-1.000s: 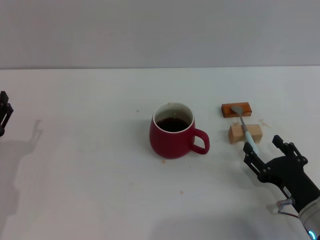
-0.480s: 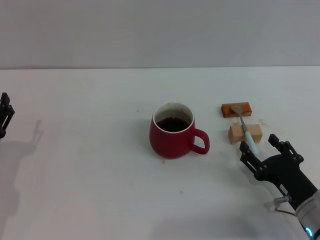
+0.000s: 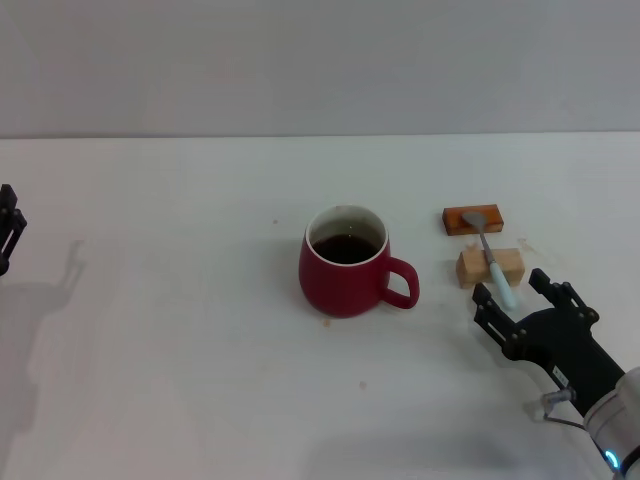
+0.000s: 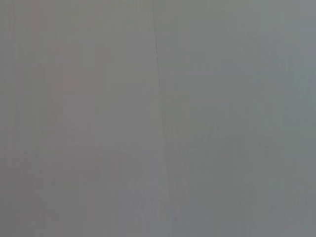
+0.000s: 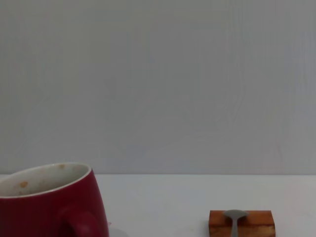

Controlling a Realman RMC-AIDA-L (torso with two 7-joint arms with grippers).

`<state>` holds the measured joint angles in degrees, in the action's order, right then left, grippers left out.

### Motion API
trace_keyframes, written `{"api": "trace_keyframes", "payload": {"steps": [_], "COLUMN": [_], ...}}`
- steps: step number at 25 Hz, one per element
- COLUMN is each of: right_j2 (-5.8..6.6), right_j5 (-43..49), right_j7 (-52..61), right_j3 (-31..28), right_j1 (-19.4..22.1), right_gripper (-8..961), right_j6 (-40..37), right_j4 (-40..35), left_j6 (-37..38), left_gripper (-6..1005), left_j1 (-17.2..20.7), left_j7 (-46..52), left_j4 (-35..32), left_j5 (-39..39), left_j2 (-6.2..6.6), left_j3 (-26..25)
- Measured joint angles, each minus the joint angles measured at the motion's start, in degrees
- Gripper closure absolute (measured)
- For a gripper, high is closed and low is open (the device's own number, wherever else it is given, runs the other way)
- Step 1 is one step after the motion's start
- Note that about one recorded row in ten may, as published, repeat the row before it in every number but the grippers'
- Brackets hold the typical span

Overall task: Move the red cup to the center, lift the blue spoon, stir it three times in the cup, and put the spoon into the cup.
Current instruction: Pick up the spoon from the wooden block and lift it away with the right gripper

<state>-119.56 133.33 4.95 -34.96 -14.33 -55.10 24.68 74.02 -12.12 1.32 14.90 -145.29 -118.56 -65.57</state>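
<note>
Right gripper [image 3: 511, 295] fingers spread wide, one tip each side of the blue spoon [image 3: 492, 257] handle end, not closed on it, nothing held. Spoon lies bridged across two blocks: bowl on the orange-brown block [image 3: 472, 219], neck over the tan block [image 3: 490, 267], pale handle sticking out toward the gripper. Red cup [image 3: 345, 262] sits left of the blocks, mid-table, handle pointing at them, dark liquid inside, upright. Left gripper [image 3: 8, 228] parked at far left table edge, fingers cannot tell. Step looks like: cup already placed at center, now reaching for the spoon. Next needs fingers straddling the handle squarely, then close and lift clear of both blocks without dragging them
</note>
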Motion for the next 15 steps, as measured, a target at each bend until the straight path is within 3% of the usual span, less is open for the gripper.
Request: {"api": "trace_keyframes", "payload": {"steps": [15], "right_j2": [0.03], "right_j5": [0.0], "right_j7": [0.0], "right_j3": [0.0], "right_j1": [-0.3], "right_gripper": [174], "right_j6": [0.4], "right_j4": [-0.3], "left_j6": [0.1], "left_gripper": [139], "left_j1": [-0.3], "left_j7": [0.0], "left_j4": [0.0], "left_j5": [0.1], "left_j2": [0.00], "left_j3": [0.0]}}
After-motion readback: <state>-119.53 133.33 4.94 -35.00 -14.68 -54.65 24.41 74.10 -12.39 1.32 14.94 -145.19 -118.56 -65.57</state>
